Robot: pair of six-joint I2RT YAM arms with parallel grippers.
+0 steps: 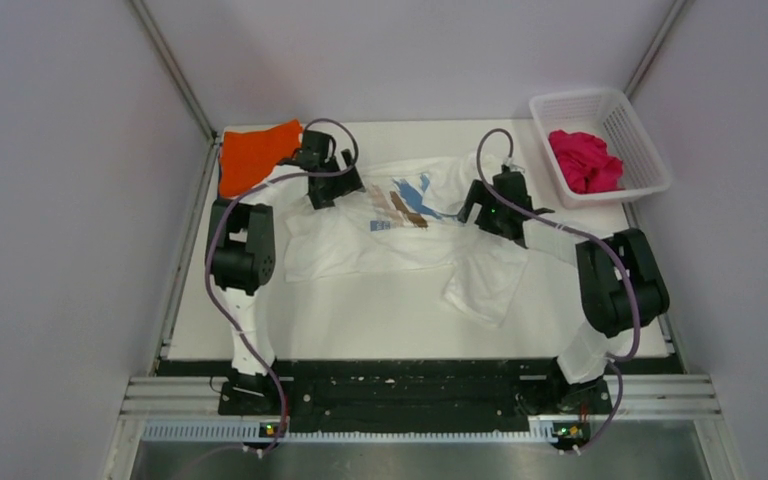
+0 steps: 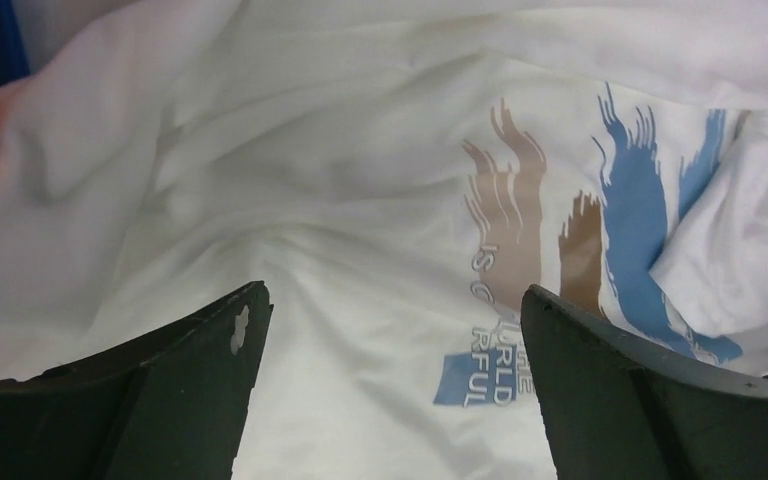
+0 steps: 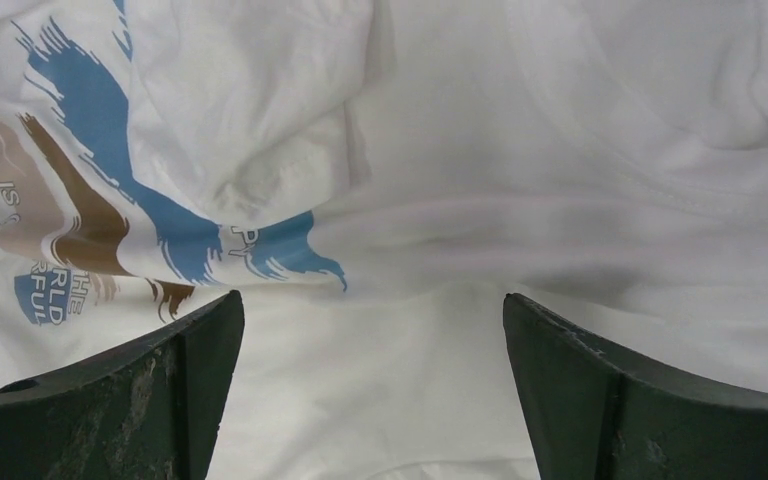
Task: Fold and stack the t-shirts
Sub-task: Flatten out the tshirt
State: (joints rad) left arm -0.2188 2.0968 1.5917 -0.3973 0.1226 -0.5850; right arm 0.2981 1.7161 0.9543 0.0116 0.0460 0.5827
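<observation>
White printed t-shirt spread but rumpled across the middle of the table, print side up, one loose flap trailing toward the near right. Brush-stroke print in blue, brown and tan toward the far middle, overlapped by a fold on its right. Orange t-shirt folded flat at the far left corner. Magenta t-shirt heaped inside the white lattice basket at the far right corner, well apart from the white one.

Left gripper stretched out to the far left part of the white shirt, wrist tipped downward, jaws spread wide with only cloth seen between them, nothing clamped. Right gripper likewise over the shirt's right part, angled down and leftward, jaws wide apart, holding nothing. Elbows hunched over the near left and near right of the table.

Not determinable from any view: contact or gap between fingertips and cloth. Far left portion of the shirt masked by the left arm, part of the right side by the right gripper. Collar and hem not distinguishable among the folds. Lettering beneath the print partly lost in creases and behind a finger. Sliver of orange and a dark blue strip at the upper left of the left wrist view, too blurred to identify.
</observation>
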